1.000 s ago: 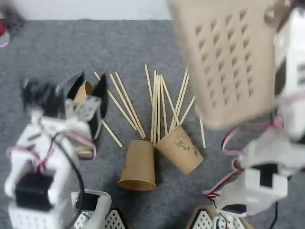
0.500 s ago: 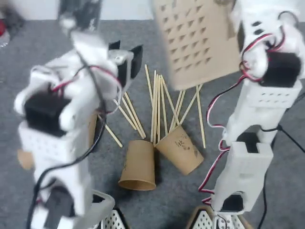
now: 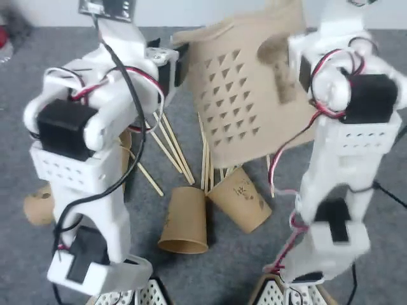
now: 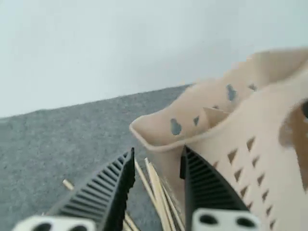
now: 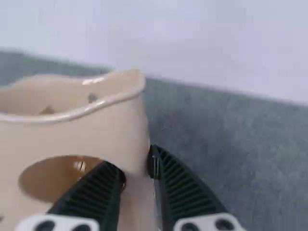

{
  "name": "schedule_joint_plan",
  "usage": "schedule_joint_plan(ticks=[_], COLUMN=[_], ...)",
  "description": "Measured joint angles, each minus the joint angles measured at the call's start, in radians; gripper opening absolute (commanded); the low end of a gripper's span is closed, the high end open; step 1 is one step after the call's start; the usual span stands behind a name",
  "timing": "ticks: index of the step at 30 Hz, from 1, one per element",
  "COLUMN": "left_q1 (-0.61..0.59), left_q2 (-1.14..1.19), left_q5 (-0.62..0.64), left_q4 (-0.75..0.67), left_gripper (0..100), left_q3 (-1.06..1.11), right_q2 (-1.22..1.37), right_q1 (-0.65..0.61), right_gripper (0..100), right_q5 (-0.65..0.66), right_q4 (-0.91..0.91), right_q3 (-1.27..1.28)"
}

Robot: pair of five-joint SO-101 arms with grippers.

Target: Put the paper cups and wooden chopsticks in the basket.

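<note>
— What is lying nearest on the grey carpeted table [image 3: 16,82]?

— A brown paper cup [image 3: 184,219] is lying on its side with its mouth facing the near edge. A second brown paper cup [image 3: 241,198] is lying right beside it, and the two are touching near the first one's base and the second one's mouth. A third brown paper cup [image 3: 37,206] is lying over on the left arm's side, partly hidden behind the white left arm [image 3: 89,146].

— And beyond the cups?

— The pale wooden chopsticks [image 3: 172,149] are lying loose in a fan, and their far ends are running out of sight under the basket.

— Where is the basket sitting?

— The beige plastic basket with triangular holes [image 3: 245,95] is hanging tilted over the chopsticks, between the two arms.

— What is holding it?

— The right jaws are clamping its wall, one on each side, just beside the oval handle hole [image 5: 57,178].

— And the left jaws?

— They are standing open, with the corner of the basket's rim [image 4: 159,139] showing in the gap between them. I cannot tell whether they are touching it.

— Farthest back?

— A plain white wall [image 4: 120,48] is rising behind the table.
</note>
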Motion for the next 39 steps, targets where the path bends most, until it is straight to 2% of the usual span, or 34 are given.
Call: schedule_joint_plan(ticks=[5, 9, 13, 16, 22, 25, 28, 33, 39], left_q1=[-0.023, -0.023, -0.023, -0.023, -0.002, 0.020, 0.025, 0.025, 0.037], left_q2=[-0.061, -0.081, -0.087, -0.087, -0.087, -0.084, -0.043, 0.071, 0.078], left_q5=[0.000, 0.000, 0.003, 0.003, 0.006, 0.029, 0.054, 0.106, 0.129], left_q4=[0.000, 0.000, 0.000, 0.000, 0.000, 0.000, -0.002, -0.002, 0.000], left_gripper=[16, 16, 16, 18, 20, 20, 20, 20, 20], left_q3=[0.072, 0.103, 0.130, 0.164, 0.175, 0.175, 0.175, 0.163, 0.034], right_q2=[-0.285, -0.382, -0.466, -0.594, -0.941, -1.103, -1.244, -1.405, -1.396], right_q1=[-0.081, -0.066, -0.043, -0.008, 0.026, 0.029, 0.040, 0.051, 0.161], right_gripper=[0.7, 0.7, 0.7, 0.7, 0.7, 0.7, 0.7, 0.7, 0.7], right_q5=[0.023, 0.023, 0.023, 0.023, 0.020, -0.029, -0.071, -0.084, -0.094], right_q4=[0.000, -0.015, -0.143, -0.358, -1.011, -1.237, -1.301, -1.350, -1.528], right_q3=[0.381, 0.582, 0.793, 1.005, 1.574, 1.811, 1.913, 1.935, 1.946])
